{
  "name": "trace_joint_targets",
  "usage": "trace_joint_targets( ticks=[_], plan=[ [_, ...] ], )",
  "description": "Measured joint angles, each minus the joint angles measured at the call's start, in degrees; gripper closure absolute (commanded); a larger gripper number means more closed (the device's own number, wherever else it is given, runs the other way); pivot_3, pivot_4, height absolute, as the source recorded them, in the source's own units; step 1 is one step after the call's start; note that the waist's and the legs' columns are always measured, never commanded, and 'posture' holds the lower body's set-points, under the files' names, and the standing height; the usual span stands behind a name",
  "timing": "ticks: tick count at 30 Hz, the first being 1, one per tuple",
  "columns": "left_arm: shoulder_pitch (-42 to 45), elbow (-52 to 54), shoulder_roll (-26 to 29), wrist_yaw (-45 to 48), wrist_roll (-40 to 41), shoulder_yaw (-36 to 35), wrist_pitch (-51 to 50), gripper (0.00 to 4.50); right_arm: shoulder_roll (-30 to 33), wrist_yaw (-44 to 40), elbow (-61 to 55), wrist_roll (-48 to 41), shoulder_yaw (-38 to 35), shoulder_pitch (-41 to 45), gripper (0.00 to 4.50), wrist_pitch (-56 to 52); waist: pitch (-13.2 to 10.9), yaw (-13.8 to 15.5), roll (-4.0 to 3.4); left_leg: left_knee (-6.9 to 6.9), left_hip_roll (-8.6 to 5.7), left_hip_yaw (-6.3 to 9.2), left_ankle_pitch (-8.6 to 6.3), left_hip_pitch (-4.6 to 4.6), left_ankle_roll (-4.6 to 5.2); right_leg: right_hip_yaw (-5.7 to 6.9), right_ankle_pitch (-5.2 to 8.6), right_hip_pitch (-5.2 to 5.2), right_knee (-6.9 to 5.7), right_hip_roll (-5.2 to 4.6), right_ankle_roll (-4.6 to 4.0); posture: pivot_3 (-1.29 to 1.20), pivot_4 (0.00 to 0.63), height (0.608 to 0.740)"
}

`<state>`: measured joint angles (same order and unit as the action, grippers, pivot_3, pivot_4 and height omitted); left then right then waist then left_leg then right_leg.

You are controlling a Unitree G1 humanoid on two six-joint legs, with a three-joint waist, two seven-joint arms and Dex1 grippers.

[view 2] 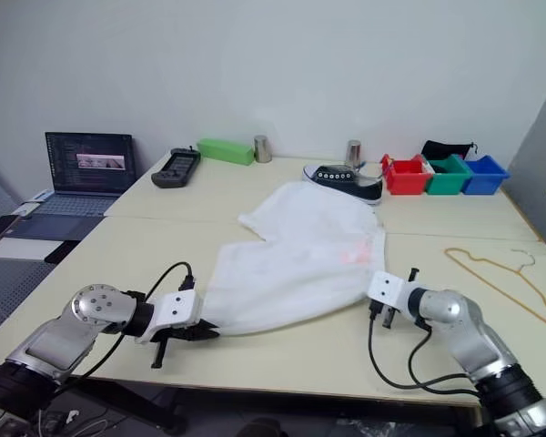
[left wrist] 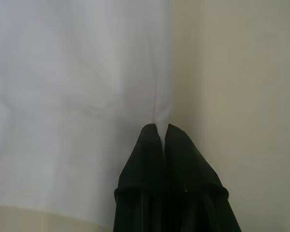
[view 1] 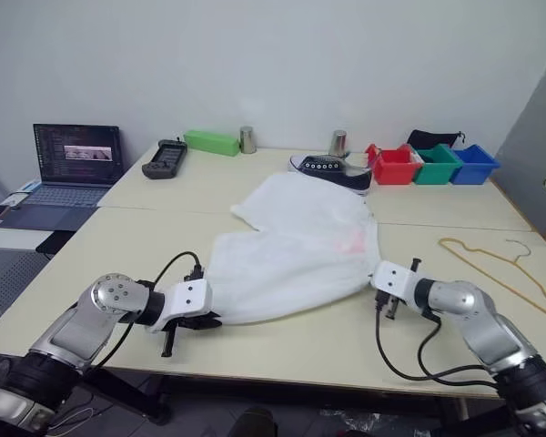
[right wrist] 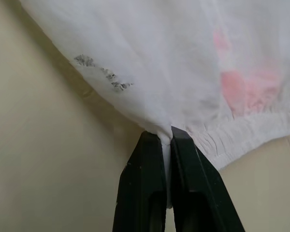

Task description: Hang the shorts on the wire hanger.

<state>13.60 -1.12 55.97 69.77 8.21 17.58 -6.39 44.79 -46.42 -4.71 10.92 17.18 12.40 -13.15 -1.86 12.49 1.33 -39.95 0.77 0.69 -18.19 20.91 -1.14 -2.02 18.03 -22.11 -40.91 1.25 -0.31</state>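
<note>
You have the shorts (view 1: 296, 246) spread flat on the counter (view 1: 164, 237), just in front of the black sneaker (view 1: 332, 171), which touches their far edge. Your left gripper (view 1: 203, 320) is pressed together on the near left edge of the shorts, with a fold of white fabric caught between the tips in the left wrist view. Your right gripper (view 1: 379, 284) is pinching the near right corner of the shorts at the gathered waistband, close to the faint pink print (right wrist: 249, 87). The wire hanger (view 1: 505, 269) lies flat on the counter, well to the right of the shorts and apart from them. Behind the shorts and beside the sneaker stand red (view 1: 396, 167), green (view 1: 437, 165) and blue (view 1: 476, 165) bins in a row.
</note>
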Motion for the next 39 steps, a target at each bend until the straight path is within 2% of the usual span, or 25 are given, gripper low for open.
trace_joint_targets(
  ticks=[5, 10, 14, 19, 31, 32, 39],
  plan=[
    [0.06, 2.14, 1.49, 3.26, -0.82, 0.03, -1.04, 4.50, 4.61, -7.54, -5.79, -1.37, 0.54, -2.87, 4.46, -3.58, 0.03, 0.00, 0.05, 0.00, 0.03, 0.25, -0.34, 0.03, 0.60, -0.19, 0.07, 0.00, 0.03, -0.23, 0.02, 0.36, 0.000, 0.740],
    [-0.67, 4.39, 4.16, 8.46, -0.17, 0.02, -2.44, 4.50, 5.55, -11.71, -10.18, -5.28, -0.36, -4.85, 4.46, -8.48, 0.04, 0.08, 0.06, 0.00, 0.03, 0.41, -0.36, 0.00, 0.63, -0.07, 0.11, 0.06, 0.02, -0.23, -0.04, 0.34, 0.000, 0.740],
    [-1.58, 7.24, 5.60, 12.85, 2.46, 0.01, -5.82, 4.50, 8.65, -15.72, -12.46, -8.26, -1.12, -6.47, 4.46, -10.28, 0.02, -0.10, 0.04, -0.01, 0.00, 0.41, -0.36, -0.05, 0.63, -0.01, 0.13, 0.15, 0.04, -0.22, -0.02, 0.33, 0.000, 0.740],
    [1.04, 2.56, 5.40, 13.27, -0.89, 0.39, -1.75, 4.50, 12.24, -21.08, -18.32, -14.17, -2.15, -10.19, 4.46, -13.25, -0.02, -0.04, 0.05, -0.01, -0.03, 0.50, -0.36, -0.02, 0.63, 0.06, 0.13, 0.18, 0.08, -0.17, 0.00, 0.32, 0.000, 0.740],
    [3.09, -0.14, 2.61, 14.62, -3.89, 0.86, 0.26, 4.50, 13.54, -20.60, -23.56, -16.87, -2.48, -14.21, 4.46, -18.48, -0.04, -0.62, 0.09, -0.02, 0.00, 0.52, -0.36, -0.03, 0.63, 0.05, 0.14, 0.19, 0.09, -0.22, 0.01, 0.29, 0.000, 0.740],
    [2.66, 0.68, 2.62, 15.04, -3.85, 0.90, -0.09, 4.26, 13.54, -20.46, -23.74, -16.89, -2.55, -14.30, 4.49, -18.71, -0.04, -0.82, 0.08, -0.02, 0.00, 0.52, -0.36, -0.03, 0.63, 0.04, 0.14, 0.20, 0.09, -0.23, 0.01, 0.29, 0.000, 0.740],
    [2.13, 1.06, 3.18, 18.58, -2.76, 0.94, -1.73, 2.88, 12.99, -20.07, -23.53, -20.46, -4.08, -13.95, 2.83, -21.31, -0.08, -1.73, 0.08, -0.02, 0.00, 0.57, -0.36, -0.04, 0.63, 0.10, 0.14, 0.22, 0.08, -0.22, 0.01, 0.30, 0.000, 0.740]
  ],
)
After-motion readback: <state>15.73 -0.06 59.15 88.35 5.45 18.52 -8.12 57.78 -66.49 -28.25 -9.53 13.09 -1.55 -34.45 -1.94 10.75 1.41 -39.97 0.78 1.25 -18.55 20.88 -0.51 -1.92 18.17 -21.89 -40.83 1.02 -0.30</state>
